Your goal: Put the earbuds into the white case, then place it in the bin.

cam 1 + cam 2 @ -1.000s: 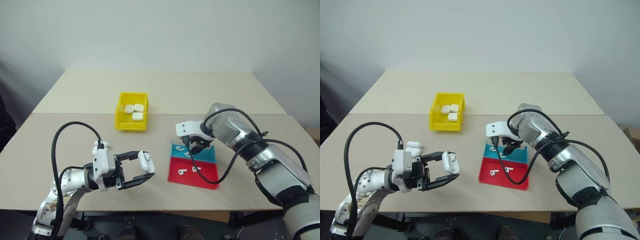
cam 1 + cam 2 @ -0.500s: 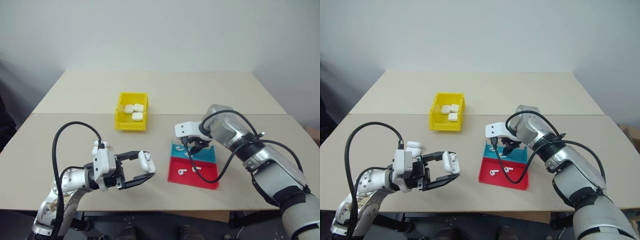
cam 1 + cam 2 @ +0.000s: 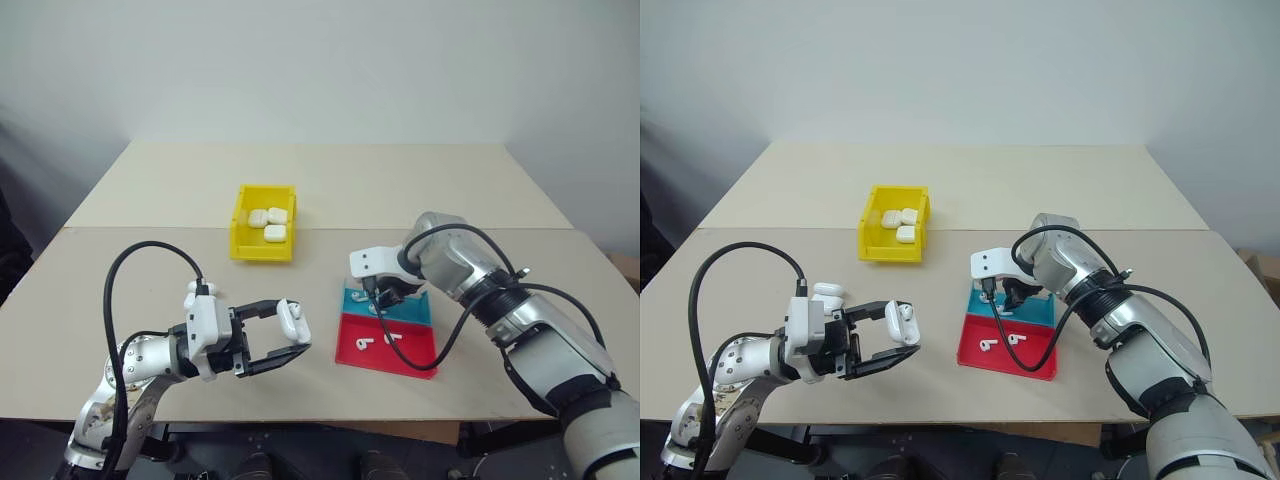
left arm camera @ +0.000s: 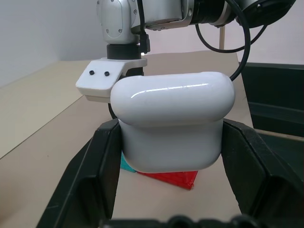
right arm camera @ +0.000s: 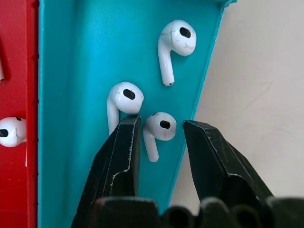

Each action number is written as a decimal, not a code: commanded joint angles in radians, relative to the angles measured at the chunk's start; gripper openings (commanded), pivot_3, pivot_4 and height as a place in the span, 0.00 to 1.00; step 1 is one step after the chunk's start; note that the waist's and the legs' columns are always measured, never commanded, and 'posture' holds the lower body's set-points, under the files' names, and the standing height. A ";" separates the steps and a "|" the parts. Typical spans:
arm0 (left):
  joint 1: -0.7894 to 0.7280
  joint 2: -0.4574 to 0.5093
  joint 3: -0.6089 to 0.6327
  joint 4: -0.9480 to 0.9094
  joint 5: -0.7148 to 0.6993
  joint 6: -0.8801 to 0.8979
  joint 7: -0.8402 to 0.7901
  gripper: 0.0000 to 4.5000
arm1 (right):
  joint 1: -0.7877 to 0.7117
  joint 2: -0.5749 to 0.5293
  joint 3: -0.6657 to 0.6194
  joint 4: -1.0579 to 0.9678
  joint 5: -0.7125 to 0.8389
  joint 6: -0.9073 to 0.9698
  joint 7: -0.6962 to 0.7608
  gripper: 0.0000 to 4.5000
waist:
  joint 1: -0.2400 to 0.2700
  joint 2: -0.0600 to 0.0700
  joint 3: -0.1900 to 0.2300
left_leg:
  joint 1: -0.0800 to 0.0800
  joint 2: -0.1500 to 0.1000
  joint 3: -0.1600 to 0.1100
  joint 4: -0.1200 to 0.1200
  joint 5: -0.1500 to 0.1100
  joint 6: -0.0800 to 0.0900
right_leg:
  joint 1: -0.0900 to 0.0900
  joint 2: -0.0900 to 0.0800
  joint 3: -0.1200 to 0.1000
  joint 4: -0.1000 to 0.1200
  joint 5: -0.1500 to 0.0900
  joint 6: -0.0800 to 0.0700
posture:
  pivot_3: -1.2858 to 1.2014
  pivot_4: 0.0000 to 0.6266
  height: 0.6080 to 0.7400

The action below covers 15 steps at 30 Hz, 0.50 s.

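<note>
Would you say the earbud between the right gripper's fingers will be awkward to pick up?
Probably. The earbud looks glossy and rounded, so it may slip from the right gripper. It is tiny, likely very light. Lying beside the teal tray wall, it could skid against it.

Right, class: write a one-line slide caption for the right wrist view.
Right gripper, jaws apart, straddles one earbud in the teal tray section, two more earbuds lying beside it.

Bin [image 3: 262, 240] with three cases [image 3: 268, 222] at table's [image 3: 150, 200] middle, tray [image 3: 388, 328] holding earbuds [image 5: 160, 129] to its right and nearer.
</note>
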<state>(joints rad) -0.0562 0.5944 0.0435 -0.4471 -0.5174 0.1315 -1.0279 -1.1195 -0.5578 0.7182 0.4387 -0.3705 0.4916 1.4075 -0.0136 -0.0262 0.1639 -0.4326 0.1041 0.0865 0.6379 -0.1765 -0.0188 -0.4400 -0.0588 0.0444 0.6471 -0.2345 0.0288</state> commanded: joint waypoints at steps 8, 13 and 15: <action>-0.013 0.002 0.005 -0.029 -0.012 -0.014 0.005 0.62 | 0.007 -0.009 -0.031 -0.032 -0.015 0.006 0.002 0.41 | 0.000 0.000 0.000 | 0.001 0.000 0.000 0.000 0.000 0.000 | 0.001 0.000 0.000 0.000 0.000 0.000 | 0.52 0.24 1.00; -0.014 0.003 0.003 -0.026 -0.008 -0.016 0.004 0.62 | 0.005 -0.007 -0.029 -0.019 -0.024 0.005 -0.005 0.41 | 0.000 0.000 0.000 | 0.001 0.000 0.000 0.000 0.000 0.000 | 0.001 0.000 0.000 0.000 0.000 0.000 | 0.52 0.24 1.00; -0.015 0.002 0.002 -0.025 -0.006 -0.017 0.003 0.62 | 0.006 -0.007 -0.029 -0.020 -0.024 0.006 -0.003 0.41 | 0.000 0.000 0.000 | 0.001 0.000 0.000 0.000 0.000 0.000 | 0.001 0.000 0.000 0.000 0.000 0.000 | 0.52 0.24 1.00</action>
<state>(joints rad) -0.0625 0.5944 0.0431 -0.4468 -0.5148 0.1313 -1.0281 -1.1136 -0.5587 0.7169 0.4287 -0.3818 0.4920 1.4034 -0.0137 -0.0262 0.1639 -0.4317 0.1042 0.0864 0.6383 -0.1765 -0.0188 -0.4392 -0.0587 0.0445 0.6475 -0.2345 0.0288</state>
